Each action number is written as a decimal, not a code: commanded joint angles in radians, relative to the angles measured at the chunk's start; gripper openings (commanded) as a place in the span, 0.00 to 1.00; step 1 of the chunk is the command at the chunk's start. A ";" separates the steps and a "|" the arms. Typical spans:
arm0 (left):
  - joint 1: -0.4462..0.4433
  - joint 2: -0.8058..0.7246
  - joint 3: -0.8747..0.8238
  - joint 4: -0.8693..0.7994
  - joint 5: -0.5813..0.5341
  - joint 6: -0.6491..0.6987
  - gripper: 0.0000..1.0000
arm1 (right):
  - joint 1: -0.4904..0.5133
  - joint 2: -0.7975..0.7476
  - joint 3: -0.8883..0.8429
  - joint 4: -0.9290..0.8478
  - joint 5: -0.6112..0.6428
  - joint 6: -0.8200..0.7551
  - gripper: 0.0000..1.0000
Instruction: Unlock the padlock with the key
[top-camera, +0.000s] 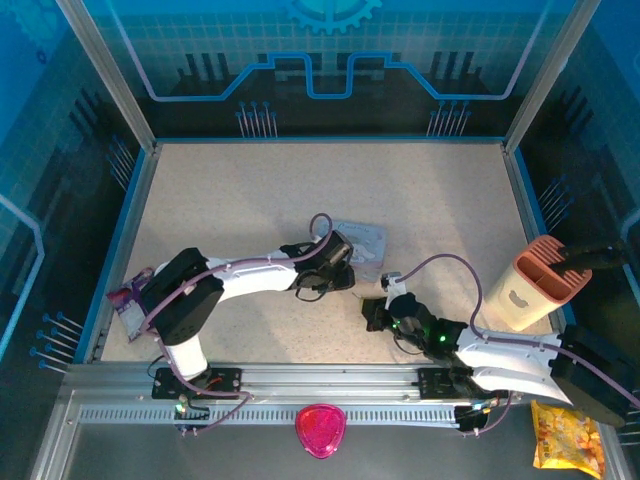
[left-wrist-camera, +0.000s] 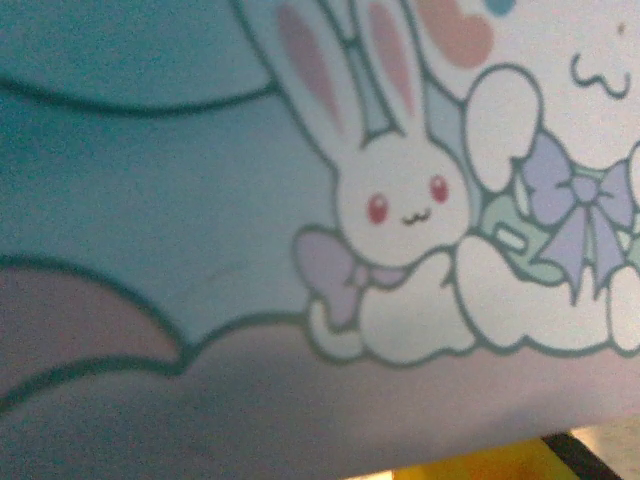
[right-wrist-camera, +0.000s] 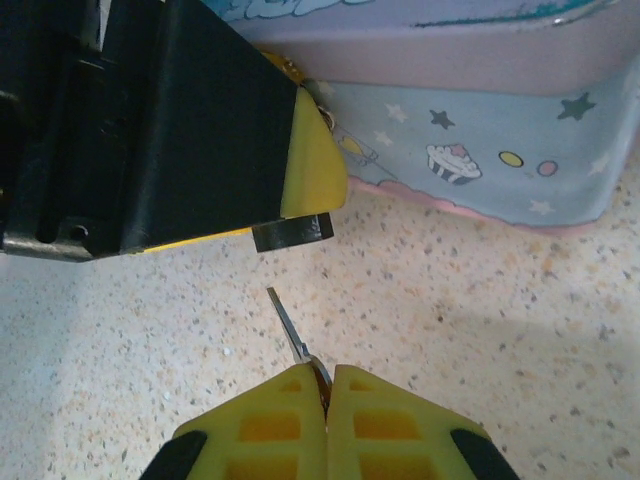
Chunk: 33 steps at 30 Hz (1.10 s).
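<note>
No lettering or numbers can be read anywhere; the tin (left-wrist-camera: 150, 200) carries cartoon pictures.

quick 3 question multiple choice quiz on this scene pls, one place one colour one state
1. Where on the table is the pink holder? A far left corner B middle C right edge
2. The bunny on the tin has eyes: A blue B red C green
3. The right gripper is: A shut on the key B wide open C shut on the tin
Answers: C, top view shows it at the right; B, red dots in the left wrist view; A, it pinches the key's end.
</note>
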 joint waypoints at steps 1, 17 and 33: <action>0.018 -0.073 -0.021 0.057 0.086 -0.092 0.14 | 0.017 0.020 -0.037 0.150 0.049 -0.028 0.00; 0.043 -0.125 -0.100 0.167 0.163 -0.228 0.12 | 0.031 0.102 -0.057 0.291 0.070 -0.027 0.00; 0.054 -0.175 -0.162 0.242 0.194 -0.317 0.10 | 0.031 0.121 -0.063 0.351 0.082 0.024 0.00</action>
